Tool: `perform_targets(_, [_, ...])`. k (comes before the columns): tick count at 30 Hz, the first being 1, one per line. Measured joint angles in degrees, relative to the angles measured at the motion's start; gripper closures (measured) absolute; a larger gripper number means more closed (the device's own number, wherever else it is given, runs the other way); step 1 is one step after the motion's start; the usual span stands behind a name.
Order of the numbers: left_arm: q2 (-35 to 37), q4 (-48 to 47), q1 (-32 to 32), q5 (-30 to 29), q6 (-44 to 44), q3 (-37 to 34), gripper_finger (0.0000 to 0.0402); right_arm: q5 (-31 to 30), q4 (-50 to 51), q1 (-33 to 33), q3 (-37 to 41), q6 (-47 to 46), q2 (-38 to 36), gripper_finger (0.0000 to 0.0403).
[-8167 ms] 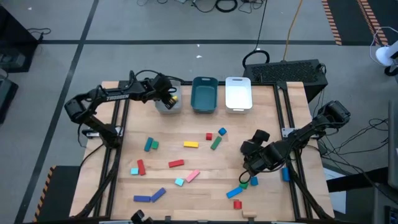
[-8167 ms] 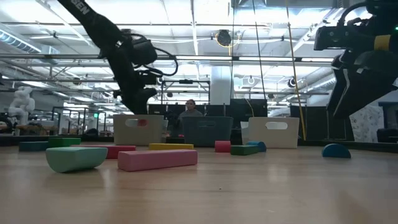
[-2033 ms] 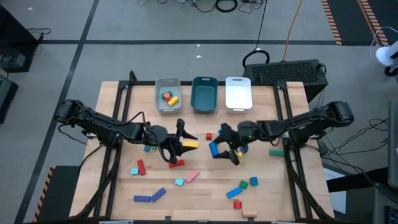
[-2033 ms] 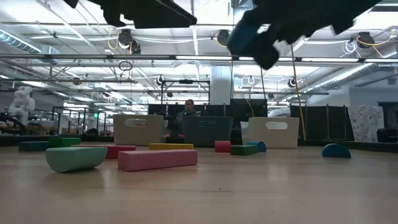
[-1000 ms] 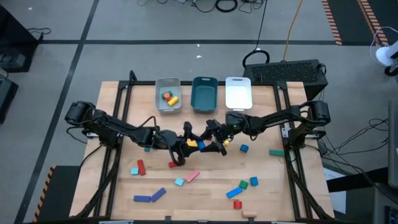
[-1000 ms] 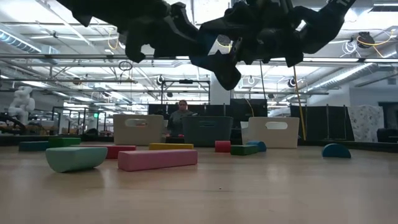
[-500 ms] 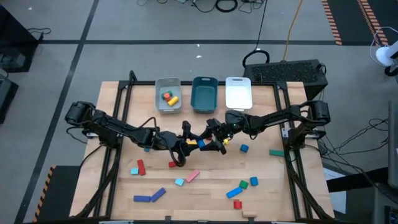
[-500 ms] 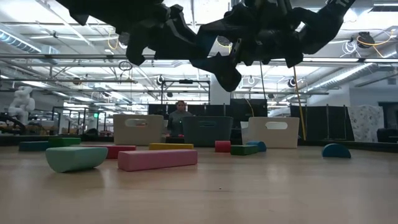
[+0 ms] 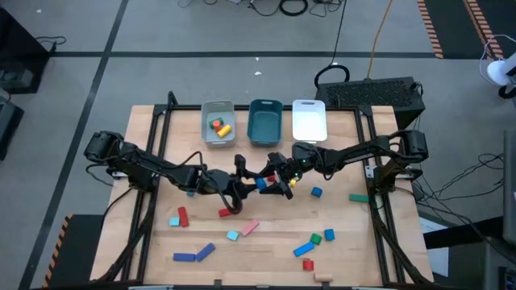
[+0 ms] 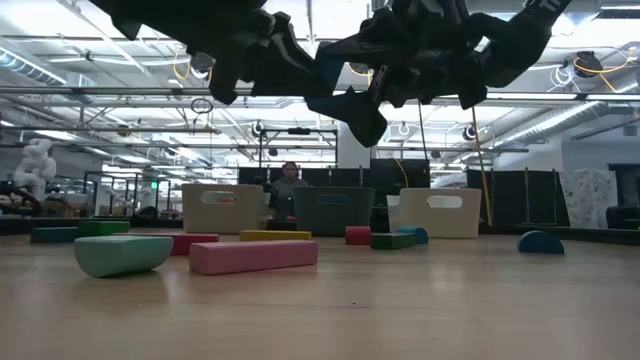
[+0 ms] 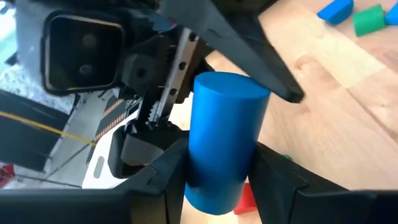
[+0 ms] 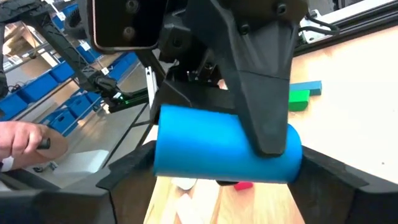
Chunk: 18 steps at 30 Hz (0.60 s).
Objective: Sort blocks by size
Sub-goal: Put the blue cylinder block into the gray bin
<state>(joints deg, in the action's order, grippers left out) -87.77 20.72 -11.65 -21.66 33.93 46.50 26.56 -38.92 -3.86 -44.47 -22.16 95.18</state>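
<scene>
Two dark arms stretch across the wooden table [image 9: 347,234] and meet near its middle, raised off the surface. That is the big picture from above!

Three trays line the far edge: grey [image 9: 218,104], teal [image 9: 266,125] beside it, then white [image 9: 309,125]. The grey tray holds a few small pieces, red and yellow among them.

At the meeting point, the left gripper [image 9: 242,187] and the right gripper [image 9: 278,181] sit nose to nose with a single piece between them. The left gripper is clamped on it: in its own wrist view the piece stands squeezed between the two dark fingers [image 11: 168,174]. As for the right gripper, the piece lies across its wrist view, right in front of it, but whether it grips or has let go, I cannot tell.

Down on the wood, the long pieces: a pink bar [image 9: 249,228], a red bar [image 9: 228,212] just below the left gripper, a pair of blue bars [image 9: 185,257] near the front edge, and a green bar [image 9: 359,197] well off to the right.

And the piece in the air is a blue cylinder [image 9: 260,184], above the table's middle.

Smallest last: a blue half-cylinder near the right gripper, a cyan half-cylinder beside the pink bar, and a red cube [image 9: 307,264] by the front edge.
</scene>
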Motion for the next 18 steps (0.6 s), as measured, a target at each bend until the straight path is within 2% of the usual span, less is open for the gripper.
perform_targets(4, [0.00, 0.49, 0.29, -1.06, -2.97, 0.02, 0.0255, 0.01, 0.27, 0.00, 0.00, -0.04, 0.00, 0.0086])
perform_targets(12, [0.00, 1.71, 0.43, -2.00, -2.53, 0.02, 0.0255, 0.97, 0.73, -0.75, 0.00, -0.93, 0.00, 0.0086])
perform_targets(18, [0.02, 1.38, 0.50, -6.89, -2.35, 0.02, 0.0255, 0.97, 5.03, -1.85, 0.02, -2.24, -1.35, 0.0085])
